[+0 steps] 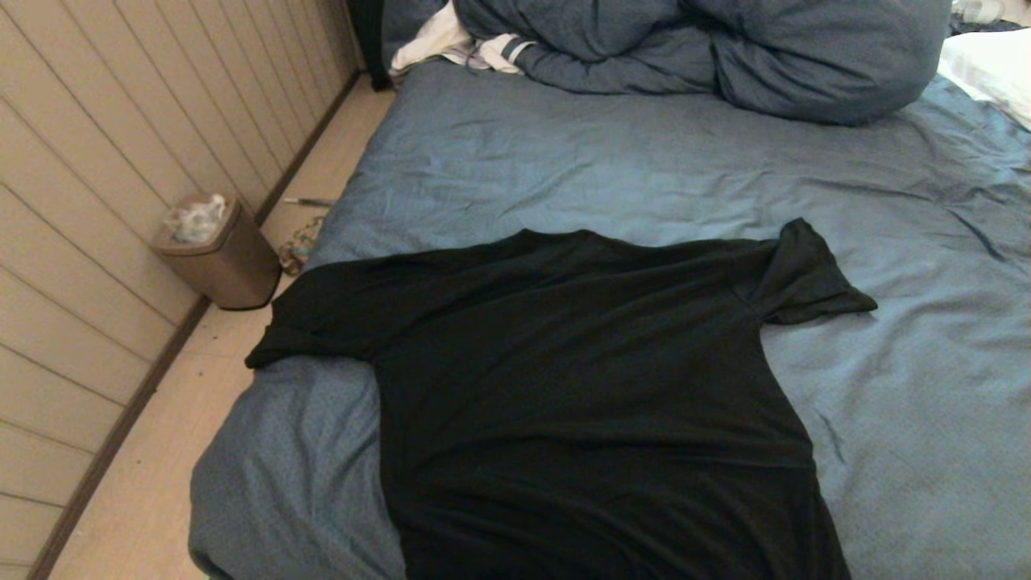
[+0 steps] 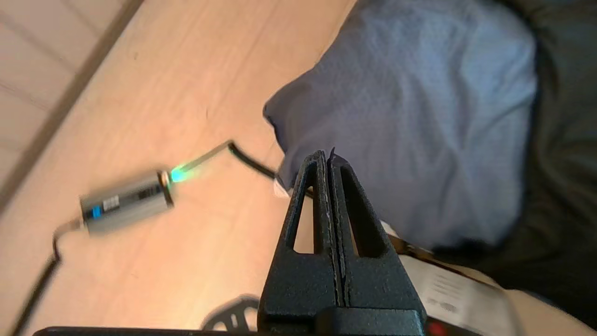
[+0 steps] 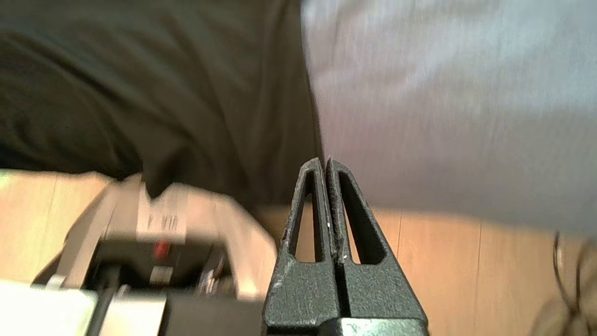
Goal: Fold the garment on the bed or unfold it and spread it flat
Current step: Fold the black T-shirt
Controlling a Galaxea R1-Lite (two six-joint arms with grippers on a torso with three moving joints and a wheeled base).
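The garment (image 1: 580, 379), a plain black short-sleeved T-shirt, lies spread flat on the bed (image 1: 660, 169), sleeves out to both sides, its hem running off the near edge of the head view. One sleeve (image 1: 805, 278) is creased and partly folded up. Neither arm shows in the head view. My left gripper (image 2: 326, 155) is shut and empty, hanging beside the bed's near corner (image 2: 410, 121) above the floor. My right gripper (image 3: 324, 162) is shut and empty too, low by the bed's near edge, where the garment (image 3: 154, 88) meets the blue sheet (image 3: 447, 102).
A bulky blue-grey duvet (image 1: 709, 48) is heaped at the far end, with a white striped cloth (image 1: 459, 40) and a white pillow (image 1: 995, 68). A bin (image 1: 217, 250) stands on the floor by the wall. A cable with a lit connector (image 2: 126, 200) lies on the floor.
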